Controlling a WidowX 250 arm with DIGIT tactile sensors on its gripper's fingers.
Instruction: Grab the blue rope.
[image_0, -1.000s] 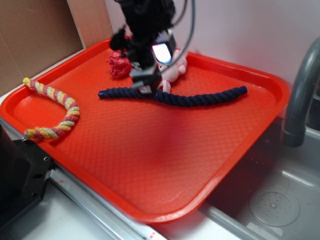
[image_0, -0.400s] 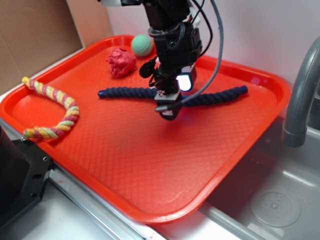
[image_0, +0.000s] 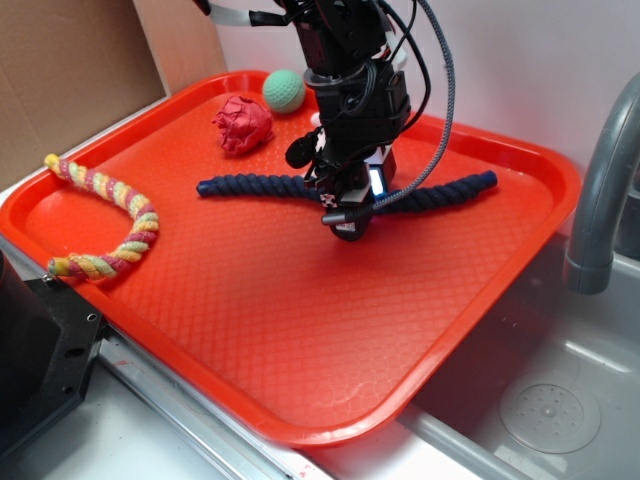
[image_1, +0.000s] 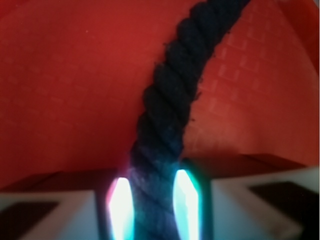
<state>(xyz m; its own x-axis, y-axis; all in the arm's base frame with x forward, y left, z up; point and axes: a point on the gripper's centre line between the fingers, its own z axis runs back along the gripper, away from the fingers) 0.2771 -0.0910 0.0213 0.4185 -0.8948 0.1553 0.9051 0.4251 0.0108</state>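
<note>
- The blue rope (image_0: 440, 192) lies across the far half of the red tray (image_0: 300, 330), running roughly left to right with a slight bend near its middle.
- The gripper (image_0: 345, 215) is right down on that middle stretch. In the wrist view the blue rope (image_1: 170, 125) runs straight in between the two glowing pads (image_1: 119, 207), which sit against its sides — so the jaws look pinched on it, though I can't tell how firm the squeeze is.
- Handling-wise: thick twisted cotton, so soft, light and floppy — both ends will probably droop once it comes up. The fuzzy twist should give decent friction, not slippery at all.
- Mid-length looks like the sensible grab spot, since the two halves balance out.
- Nearby stuff is well apart: multicoloured rope (image_0: 115, 215) at the left edge, red ball (image_0: 243, 123) and green ball (image_0: 284, 89) toward the back.
</note>
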